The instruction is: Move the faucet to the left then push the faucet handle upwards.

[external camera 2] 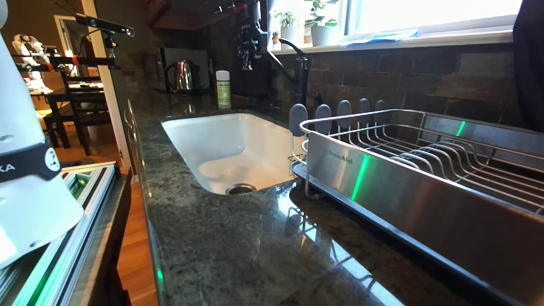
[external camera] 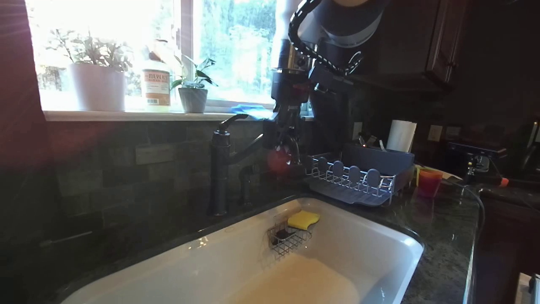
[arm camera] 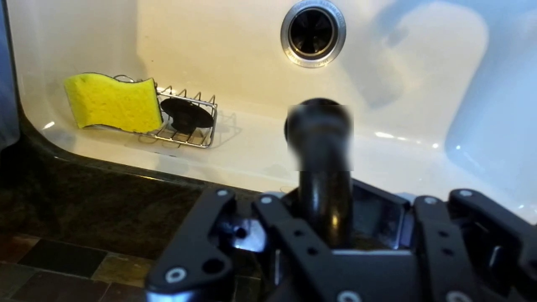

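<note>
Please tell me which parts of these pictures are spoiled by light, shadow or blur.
In both exterior views, the window is overexposed and the faucet looks nearly black; in an exterior view, the countertop mirrors bright light; in the wrist view, a square blur covers part of the spout.

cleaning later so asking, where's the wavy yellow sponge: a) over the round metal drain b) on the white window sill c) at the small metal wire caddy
c: the wrist view shows the wavy yellow sponge at the small metal wire caddy, next to a dark round object.
</note>
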You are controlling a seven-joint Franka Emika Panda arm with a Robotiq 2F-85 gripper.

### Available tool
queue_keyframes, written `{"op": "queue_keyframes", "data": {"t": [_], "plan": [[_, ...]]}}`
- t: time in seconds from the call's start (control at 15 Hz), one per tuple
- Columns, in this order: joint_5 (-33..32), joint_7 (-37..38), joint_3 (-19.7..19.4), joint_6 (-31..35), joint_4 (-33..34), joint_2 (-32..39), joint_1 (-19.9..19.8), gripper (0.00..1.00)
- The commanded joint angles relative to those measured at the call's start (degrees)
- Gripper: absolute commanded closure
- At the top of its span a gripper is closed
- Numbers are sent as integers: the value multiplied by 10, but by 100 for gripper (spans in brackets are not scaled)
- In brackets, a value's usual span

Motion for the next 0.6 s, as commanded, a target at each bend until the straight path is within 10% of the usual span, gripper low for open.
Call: {"op": "queue_keyframes", "data": {"t": [0.0, 0.53], "plan": [[33, 20, 24, -35, 21, 16, 32, 98], [33, 68, 41, 3, 70, 72, 59, 98]]}}
